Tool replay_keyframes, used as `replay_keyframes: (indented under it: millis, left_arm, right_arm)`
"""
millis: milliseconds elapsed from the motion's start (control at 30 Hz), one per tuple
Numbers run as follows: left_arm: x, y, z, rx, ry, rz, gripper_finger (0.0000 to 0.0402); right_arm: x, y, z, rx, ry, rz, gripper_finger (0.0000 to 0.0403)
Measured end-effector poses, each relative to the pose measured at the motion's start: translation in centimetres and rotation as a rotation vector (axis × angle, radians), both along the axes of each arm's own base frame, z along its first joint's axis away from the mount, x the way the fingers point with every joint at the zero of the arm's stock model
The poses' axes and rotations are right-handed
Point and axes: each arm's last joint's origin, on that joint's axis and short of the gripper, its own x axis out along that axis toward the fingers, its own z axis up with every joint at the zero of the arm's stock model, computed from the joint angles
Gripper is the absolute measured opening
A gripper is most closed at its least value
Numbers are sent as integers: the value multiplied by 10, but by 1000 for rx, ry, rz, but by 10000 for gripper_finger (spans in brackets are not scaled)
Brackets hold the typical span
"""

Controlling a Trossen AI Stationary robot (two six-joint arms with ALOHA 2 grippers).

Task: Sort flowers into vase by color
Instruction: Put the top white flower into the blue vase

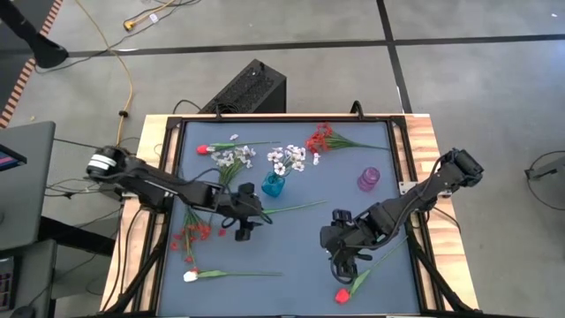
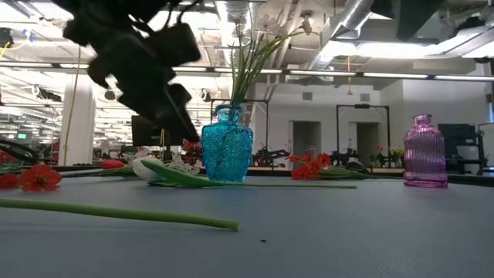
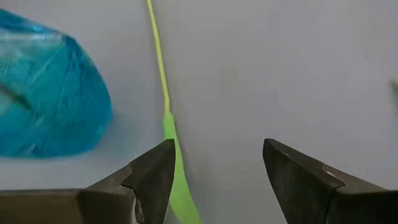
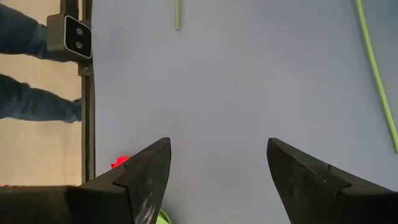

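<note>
- High view: the left gripper (image 1: 245,231) sits just below the blue vase (image 1: 274,185), jaws apart and empty, beside a loose green stem (image 1: 296,208). White sprays (image 1: 289,159) stand in that vase. The pink vase (image 1: 369,179) stands apart to the right, holding nothing. A red spray (image 1: 321,139) and a red bud (image 1: 202,149) lie near the far edge, another red spray (image 1: 194,234) on the left, a white bud (image 1: 191,276) near the front.
- High view, right side: the right gripper (image 1: 341,268) hovers with jaws apart, just above a red bud with a stem (image 1: 342,295).
- Low view: the left arm (image 2: 139,69) blocks the upper left; a long stem (image 2: 116,214) lies across the foreground.
- Left wrist view: open fingers (image 3: 152,180) frame bare mat, the stem lying below one.
- Right wrist view: open fingers (image 4: 149,177) over the mat; a person's legs (image 4: 28,102) show beyond the table edge.
</note>
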Motion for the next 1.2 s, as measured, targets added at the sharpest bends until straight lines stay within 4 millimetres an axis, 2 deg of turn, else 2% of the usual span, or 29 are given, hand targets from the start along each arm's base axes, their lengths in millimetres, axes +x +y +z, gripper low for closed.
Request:
replay_keyframes:
  millis: [400,633,767,1000,1100,1200]
  left_arm:
    - [26,-1,-44,96,64,97,233]
    - [29,-2,-54,75,112,89,226]
    - [27,0,-54,41,133,110,176]
    - [22,2,-56,-19,211,157,20]
    - [14,-1,-52,-31,262,143,12]
    - [0,-5,-37,-36,307,117,10]
  right_arm:
    - [0,-1,0,-18,-3,-2,292]
    - [0,-1,0,-32,-7,-8,292]
    - [0,-2,0,-41,-13,-12,292]
    - [2,-6,0,-41,-13,-26,292]
    - [2,-6,0,-41,-13,-27,292]
    - [3,-6,0,-40,-14,-26,292]
